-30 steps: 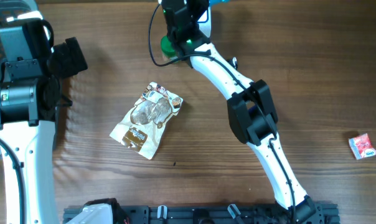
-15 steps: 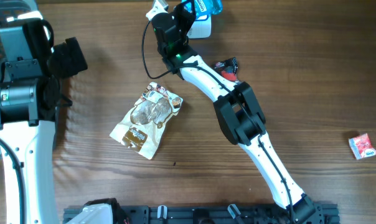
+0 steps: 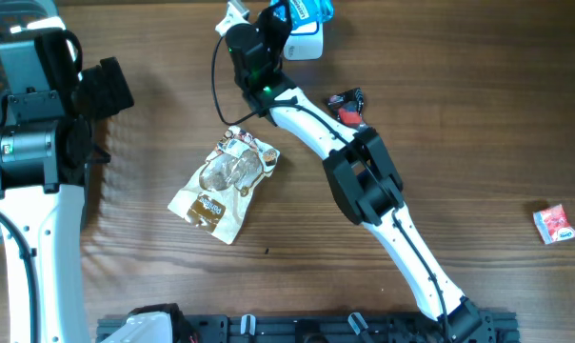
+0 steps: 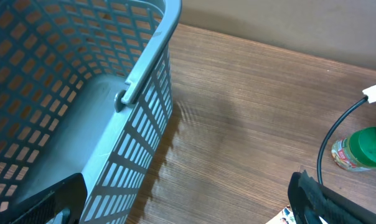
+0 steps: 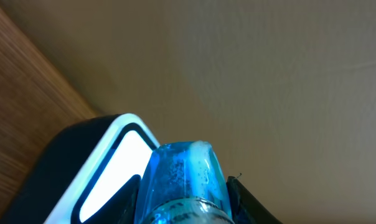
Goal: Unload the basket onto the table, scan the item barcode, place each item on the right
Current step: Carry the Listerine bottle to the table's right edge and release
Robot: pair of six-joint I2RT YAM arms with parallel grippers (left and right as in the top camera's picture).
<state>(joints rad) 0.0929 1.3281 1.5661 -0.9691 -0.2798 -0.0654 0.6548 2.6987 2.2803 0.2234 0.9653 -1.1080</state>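
The right gripper (image 5: 187, 210) is clamped on a blue bottle (image 5: 183, 177) at the table's far edge, just beside the barcode scanner (image 5: 91, 171) (no barcode shows in any view). It likely needs to rotate the bottle slowly and steadily until the label faces the scanner window. The left gripper (image 4: 185, 202) hangs wide open beside the basket (image 4: 82, 93).

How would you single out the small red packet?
On the wooden table, look to the overhead view's right edge, past the right arm. The small red packet lies alone there, smaller than the brown snack pouch mid-table.
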